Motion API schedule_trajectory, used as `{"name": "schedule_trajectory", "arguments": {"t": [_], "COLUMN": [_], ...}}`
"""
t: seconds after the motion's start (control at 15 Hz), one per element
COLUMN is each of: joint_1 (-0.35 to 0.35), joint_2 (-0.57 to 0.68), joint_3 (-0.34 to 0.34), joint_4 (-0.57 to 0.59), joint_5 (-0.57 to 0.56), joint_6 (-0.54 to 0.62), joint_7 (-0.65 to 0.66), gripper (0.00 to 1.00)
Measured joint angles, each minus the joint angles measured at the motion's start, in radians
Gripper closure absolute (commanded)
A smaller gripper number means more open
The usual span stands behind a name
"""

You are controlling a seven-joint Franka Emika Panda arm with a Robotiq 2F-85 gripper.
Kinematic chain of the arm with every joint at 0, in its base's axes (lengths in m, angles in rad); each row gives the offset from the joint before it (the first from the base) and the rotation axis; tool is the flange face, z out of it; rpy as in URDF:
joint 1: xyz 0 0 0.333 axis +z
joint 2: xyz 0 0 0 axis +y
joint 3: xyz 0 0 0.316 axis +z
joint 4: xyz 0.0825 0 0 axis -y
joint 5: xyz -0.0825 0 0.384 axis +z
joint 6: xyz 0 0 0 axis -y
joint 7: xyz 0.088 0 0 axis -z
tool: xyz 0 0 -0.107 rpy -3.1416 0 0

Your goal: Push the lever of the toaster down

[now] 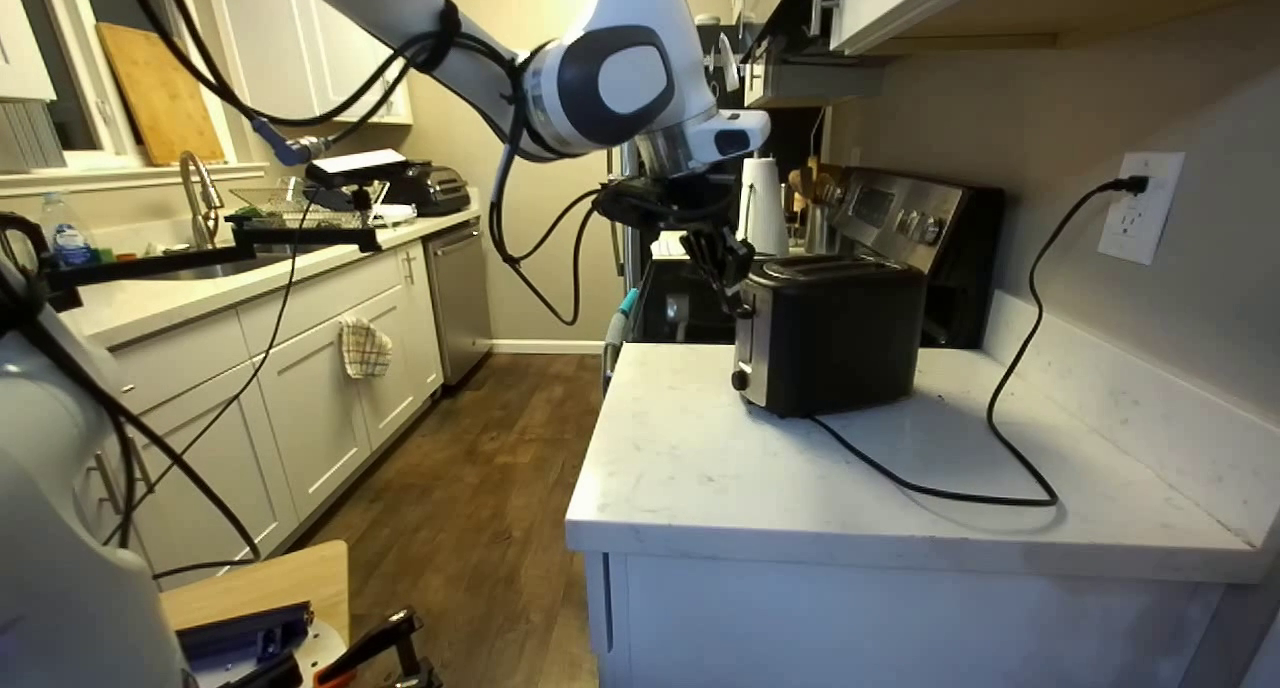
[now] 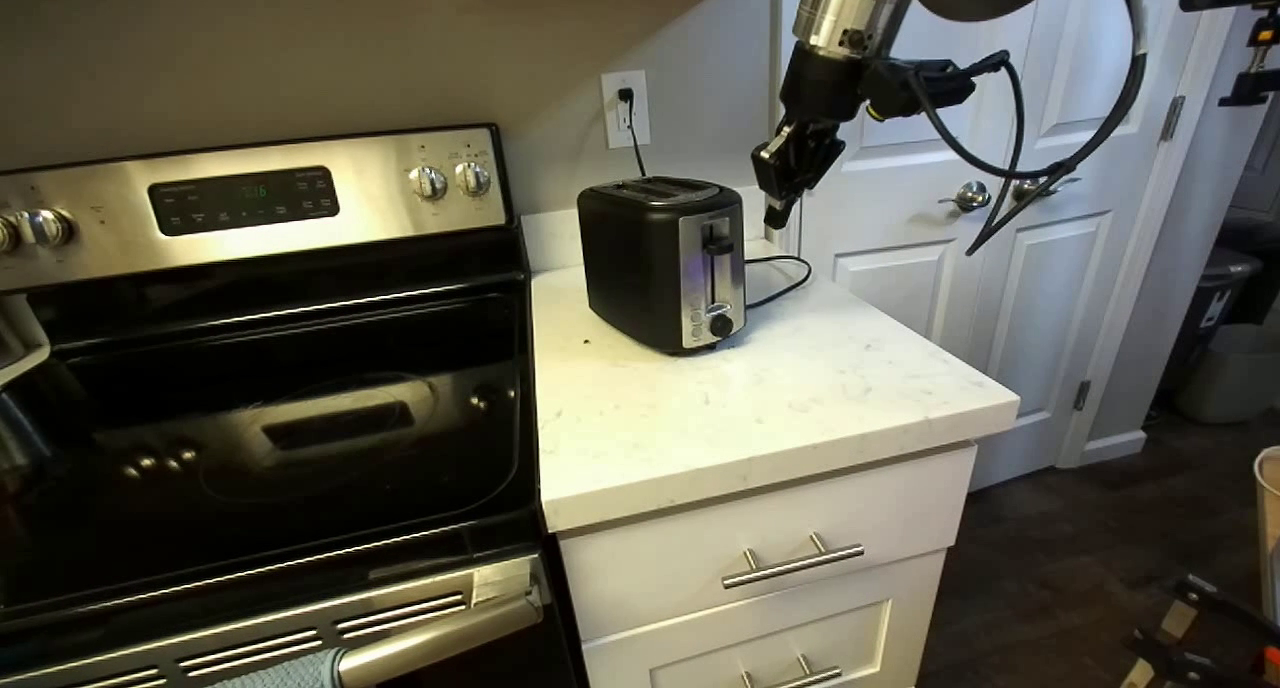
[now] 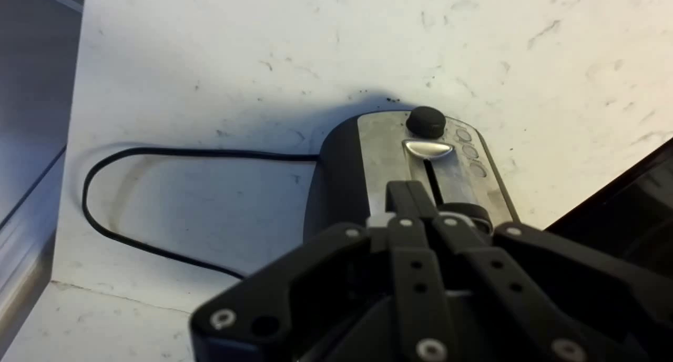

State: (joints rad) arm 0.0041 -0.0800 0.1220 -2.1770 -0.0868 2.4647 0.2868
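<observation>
The black toaster (image 1: 840,338) stands upright on the white counter and also shows in an exterior view (image 2: 635,258) and the wrist view (image 3: 342,188). Its lever (image 2: 718,246) is a small black tab near the top of the vertical slot in the metal end face. In the wrist view the lever (image 3: 465,213) is partly hidden by my fingers. My gripper (image 3: 410,191) is shut with its fingertips together and nothing between them. In an exterior view the gripper (image 2: 775,216) points down beside the end face, apart from the lever. The gripper (image 1: 742,306) overlaps the toaster's end in an exterior view.
A round black knob (image 3: 426,122) sits low on the end face beside several small buttons. The black cord (image 1: 960,493) loops over the counter (image 2: 780,398) to a wall outlet (image 1: 1143,208). A stove (image 2: 300,368) adjoins the counter. A cabinet (image 1: 960,8) hangs above.
</observation>
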Motion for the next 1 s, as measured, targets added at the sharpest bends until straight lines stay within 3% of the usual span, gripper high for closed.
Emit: {"name": "schedule_trajectory", "arguments": {"t": [0.27,1.0], "joint_1": [0.006,0.051], "joint_2": [0.055,0.097], "joint_3": [-0.002,-0.01], "joint_4": [0.046,0.096], "joint_5": [-0.017,-0.002], "joint_6": [0.065,0.06], "joint_7": [0.0,-0.004], "gripper": [1.0,1.0]}}
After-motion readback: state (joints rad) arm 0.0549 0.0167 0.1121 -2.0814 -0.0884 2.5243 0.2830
